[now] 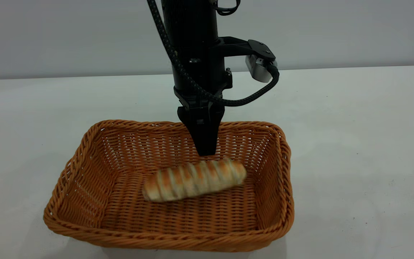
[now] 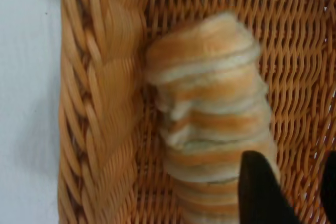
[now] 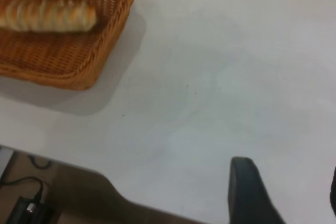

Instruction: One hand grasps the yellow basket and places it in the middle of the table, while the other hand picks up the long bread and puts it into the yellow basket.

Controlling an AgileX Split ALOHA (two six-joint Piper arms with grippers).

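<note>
The yellow basket [image 1: 84, 172] stands on the white table [image 1: 354, 144], near its front middle. Inside it the long bread [image 1: 194, 178] is falling toward the woven floor, just let go, one end toward the right wall. My left gripper [image 1: 203, 144] hangs straight down over the basket's far side, just above the bread's far edge. In the left wrist view, the left gripper [image 2: 296, 192] is open; wicker shows between its fingers [image 2: 257, 192] and the long bread [image 2: 210, 108] is beside one finger, not between them. My right gripper [image 3: 291, 195] is open over bare table, well away from the yellow basket [image 3: 79, 72].
The right wrist view shows the table's front edge [image 3: 131, 203] with dark floor and a cable [image 3: 26, 187] beyond it. A grey wall [image 1: 336, 32] rises behind the table. Bare tabletop lies to the left and right of the basket.
</note>
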